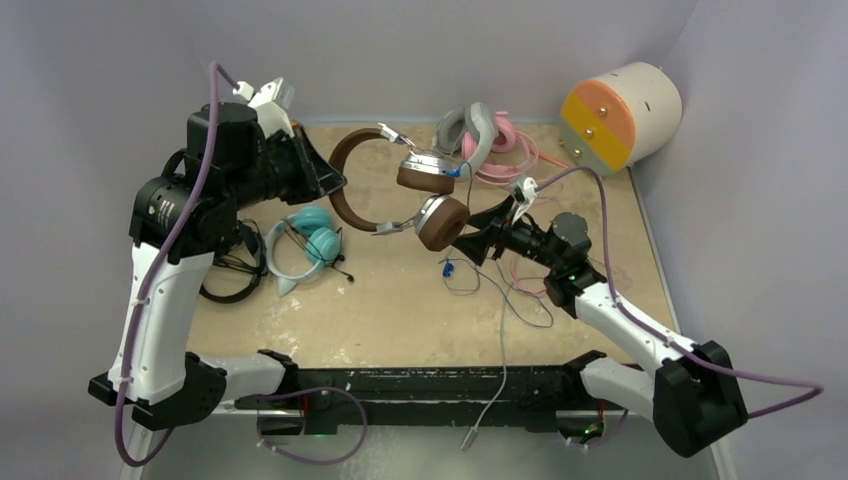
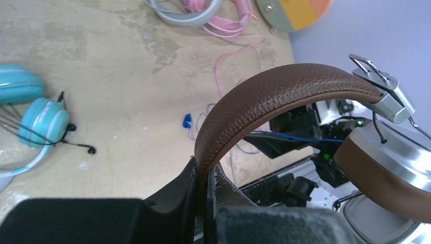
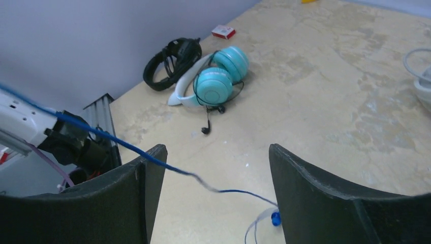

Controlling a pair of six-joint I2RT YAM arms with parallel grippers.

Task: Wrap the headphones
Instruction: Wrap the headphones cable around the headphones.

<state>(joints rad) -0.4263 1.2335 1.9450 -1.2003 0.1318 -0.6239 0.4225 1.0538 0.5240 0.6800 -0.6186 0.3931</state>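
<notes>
Far L, on table [image 1: 400, 320]: black pair [image 1: 228, 288], with teal pair [image 1: 306, 245] just beside it. L gripper [image 2: 206, 175] is clamped on the headband of brown pair [image 2: 284, 86], which is raised off the table at centre (earcups toward R arm). Blue cable [image 3: 117, 141] crosses R gripper [image 3: 217, 173]; jaws wide, gripping nothing. Rear R: grey pair [image 1: 470, 135] beside pink pair [image 1: 508, 150]; cylinder [image 1: 620, 115] in corner.
</notes>
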